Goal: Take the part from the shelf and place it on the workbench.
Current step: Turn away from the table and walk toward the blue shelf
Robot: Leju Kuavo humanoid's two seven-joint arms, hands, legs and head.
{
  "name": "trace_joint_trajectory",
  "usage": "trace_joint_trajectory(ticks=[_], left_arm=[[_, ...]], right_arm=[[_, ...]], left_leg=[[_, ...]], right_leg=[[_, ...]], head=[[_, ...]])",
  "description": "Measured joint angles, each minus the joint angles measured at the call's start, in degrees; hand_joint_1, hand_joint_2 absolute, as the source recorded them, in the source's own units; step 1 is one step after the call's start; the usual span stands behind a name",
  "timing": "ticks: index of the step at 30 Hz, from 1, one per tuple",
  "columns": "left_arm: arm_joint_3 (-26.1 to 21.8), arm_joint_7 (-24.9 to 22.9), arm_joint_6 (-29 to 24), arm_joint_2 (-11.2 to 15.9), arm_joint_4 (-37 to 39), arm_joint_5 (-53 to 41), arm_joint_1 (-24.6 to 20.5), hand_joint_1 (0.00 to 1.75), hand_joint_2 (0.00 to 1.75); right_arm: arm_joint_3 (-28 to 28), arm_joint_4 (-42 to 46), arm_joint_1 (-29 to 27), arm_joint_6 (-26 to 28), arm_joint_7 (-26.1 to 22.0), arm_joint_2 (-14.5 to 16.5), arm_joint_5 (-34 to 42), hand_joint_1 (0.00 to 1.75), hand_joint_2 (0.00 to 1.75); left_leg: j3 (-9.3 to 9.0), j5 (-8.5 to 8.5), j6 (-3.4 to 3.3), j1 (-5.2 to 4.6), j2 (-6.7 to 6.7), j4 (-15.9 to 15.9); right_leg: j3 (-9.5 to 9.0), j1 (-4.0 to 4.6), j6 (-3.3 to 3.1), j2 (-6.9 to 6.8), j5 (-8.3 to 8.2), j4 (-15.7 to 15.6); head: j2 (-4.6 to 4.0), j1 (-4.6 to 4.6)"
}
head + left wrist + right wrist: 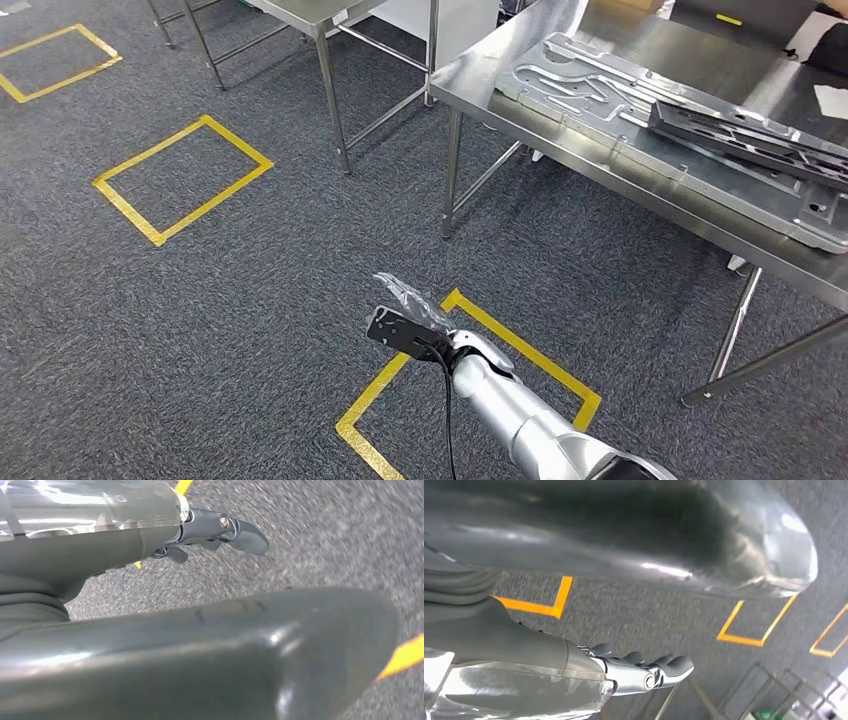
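From the head view, a steel workbench point(640, 175) stands at the far right, carrying a large flat metal plate point(660, 140) with a dark bar-shaped part point(745, 135) lying on it; a second steel table point(320, 20) stands farther off, and yellow tape squares point(182, 178) mark the grey carpet. One silver arm point(520, 410) reaches in from below toward the near middle, a black camera bracket at its wrist. No shelf is in sight, so whether that dark part is the one the task means, I cannot tell. In the left wrist view, the left hand point(215, 532) hangs over carpet, fingers gently curled and near together, with nothing in them; the picture is blurred, so a firm reading of the grasp is not possible. In the right wrist view, the right hand point(644, 672) likewise hangs over carpet and tape, fingers lying side by side, slightly bent, holding nothing. My judgement: this is a walking or turning step between stations, with no part in hand. The next move calls for facing the shelf and bringing a hand up toward the part.
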State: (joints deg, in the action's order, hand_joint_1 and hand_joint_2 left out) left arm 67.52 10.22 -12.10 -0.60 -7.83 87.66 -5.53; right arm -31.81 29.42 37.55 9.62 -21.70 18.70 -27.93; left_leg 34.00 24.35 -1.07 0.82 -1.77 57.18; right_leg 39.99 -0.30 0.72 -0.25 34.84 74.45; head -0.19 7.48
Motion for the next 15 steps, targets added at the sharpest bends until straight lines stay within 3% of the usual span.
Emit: trace_joint_trajectory(ticks=[1,2,4,6,8,9,11,13,15], left_arm=[[0.0,0.0,0.0,0.0,0.0,0.0,0.1,0.0,0.0],[0.0,0.0,0.0,0.0,0.0,0.0,0.2,0.0,0.0],[0.0,0.0,0.0,-0.1,0.0,0.0,0.1,0.0,0.0],[0.0,-0.2,0.0,-0.1,0.0,0.0,0.1,0.0,0.0],[0.0,-0.5,-0.2,-0.1,0.0,0.0,0.2,0.0,0.0],[0.1,-0.5,-0.4,-0.1,0.0,0.0,0.2,0.0,0.0],[0.1,-0.5,-0.8,-0.1,0.0,0.1,0.2,0.0,0.0],[0.1,-0.4,-1.1,-0.1,0.0,0.1,0.0,0.0,0.0],[0.1,-0.4,-1.2,-0.1,0.0,0.1,-0.1,0.0,0.0]], right_arm=[[0.0,0.0,-0.2,0.0,0.0,0.0,0.0,0.0,0.0],[0.0,0.0,-0.3,0.0,0.0,0.0,0.0,0.0,0.0],[0.0,0.0,-0.2,-0.1,0.0,0.0,0.0,0.0,0.0],[0.0,0.0,-0.2,-0.2,-0.1,-0.1,0.1,0.0,0.0],[0.0,0.1,-0.3,-0.3,-0.1,-0.1,0.3,0.0,0.0],[0.0,0.2,-0.3,-0.4,-0.2,0.0,0.4,0.0,0.0],[0.0,0.3,-0.1,-1.1,-0.4,0.0,0.6,0.0,0.0],[0.0,0.3,-0.1,-1.8,-0.6,0.0,1.0,0.0,0.0],[0.0,0.2,-0.3,-2.1,-0.6,-0.1,1.2,0.0,0.0]], left_leg=[[0.06,-0.05,0.06,0.0,-0.75,0.1],[0.07,-0.08,0.17,0.01,-1.5,0.2],[0.27,-0.08,0.6,0.02,-2.89,0.5],[0.77,-0.22,1.33,0.07,-3.97,0.7],[1.22,-0.54,2.24,0.27,-5.01,0.5],[1.43,-0.44,2.58,0.32,-4.69,0.7],[2.84,1.43,3.02,0.26,-2.29,3.6],[6.03,5.19,3.27,0.28,0.46,10.8],[8.48,7.22,3.47,0.37,1.3,16.6]], right_leg=[[-0.37,-0.16,0.0,0.1,-1.19,-0.9],[-1.81,-0.33,-0.05,0.41,-3.23,-3.9],[-5.56,-0.7,-0.21,2.79,-6.7,-11.9],[-7.14,-0.75,-0.39,4.58,-7.63,-15.6],[-7.08,-0.62,-0.89,3.8,-7.84,-15.9],[-7.17,-0.62,-1.3,3.19,-8.03,-16.2],[-7.34,-0.78,-2.15,1.77,-8.4,-16.8],[-7.32,-0.45,-2.57,0.2,-8.41,-16.8],[-7.22,-0.14,-2.68,-1.48,-8.33,-16.8]], head=[[0.0,0.0],[0.01,0.0],[0.01,0.0],[0.0,0.0],[0.0,0.0],[-0.01,0.0],[-0.01,0.01],[0.01,0.01],[0.01,0.01]])
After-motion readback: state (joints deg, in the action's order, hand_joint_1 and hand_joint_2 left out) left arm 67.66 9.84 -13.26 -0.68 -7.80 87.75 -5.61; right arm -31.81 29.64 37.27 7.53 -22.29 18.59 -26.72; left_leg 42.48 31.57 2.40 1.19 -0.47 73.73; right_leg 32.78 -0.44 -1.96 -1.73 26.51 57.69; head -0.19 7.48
